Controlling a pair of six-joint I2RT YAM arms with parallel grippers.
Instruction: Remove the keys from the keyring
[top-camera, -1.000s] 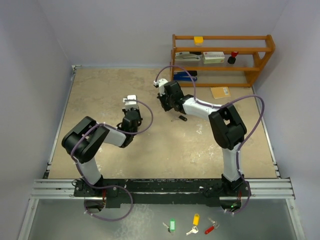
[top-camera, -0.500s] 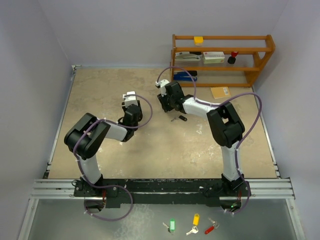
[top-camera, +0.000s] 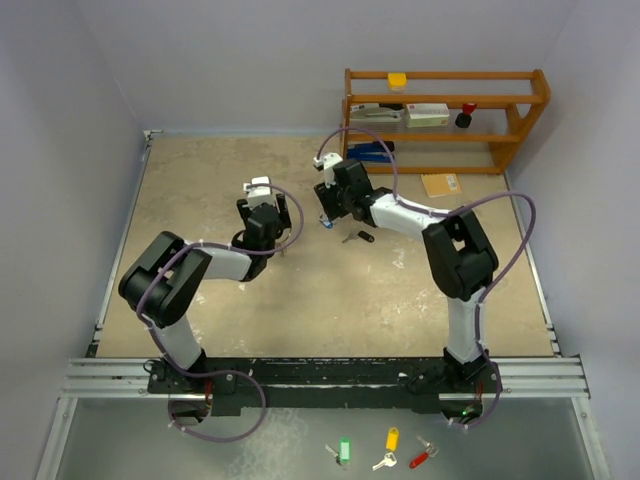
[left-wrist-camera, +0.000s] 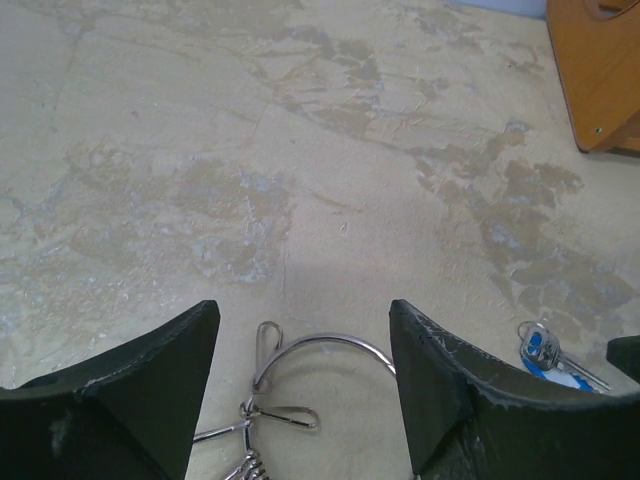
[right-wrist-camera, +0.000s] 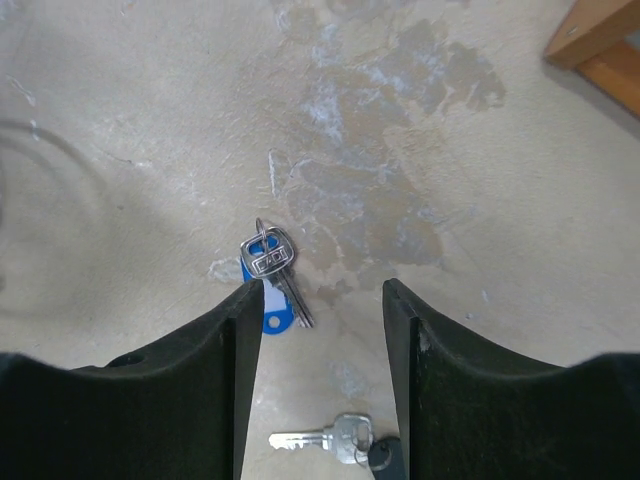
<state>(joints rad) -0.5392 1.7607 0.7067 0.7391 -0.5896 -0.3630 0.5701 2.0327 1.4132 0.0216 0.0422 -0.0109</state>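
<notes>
The keyring (left-wrist-camera: 335, 345), a thin silver wire ring, is coming down to the table between the tips of my open left gripper (left-wrist-camera: 303, 310), touching neither finger. Small wire clips and plain keys (left-wrist-camera: 243, 462) hang off its left side at the frame's bottom. A silver key on a blue tag (right-wrist-camera: 270, 262) lies just ahead of my open right gripper (right-wrist-camera: 322, 285), beside its left finger. A silver key (right-wrist-camera: 322, 438) joined to a black-headed one (right-wrist-camera: 385, 458) lies between that gripper's fingers, lower down. From above, the left gripper (top-camera: 266, 212) and right gripper (top-camera: 326, 216) stand side by side mid-table.
A wooden shelf (top-camera: 445, 120) with boxes and small items stands at the back right, its foot (left-wrist-camera: 600, 70) showing in the left wrist view. A tan envelope (top-camera: 440, 184) lies before it. Green, yellow and red tagged keys (top-camera: 390, 448) lie off the table in front of the arm bases.
Both grippers have gone from shut to open. The left arm has stretched farther from its base and the right gripper has shifted slightly back; the ring is coming down and the blue-tagged key now lies free on the table.
</notes>
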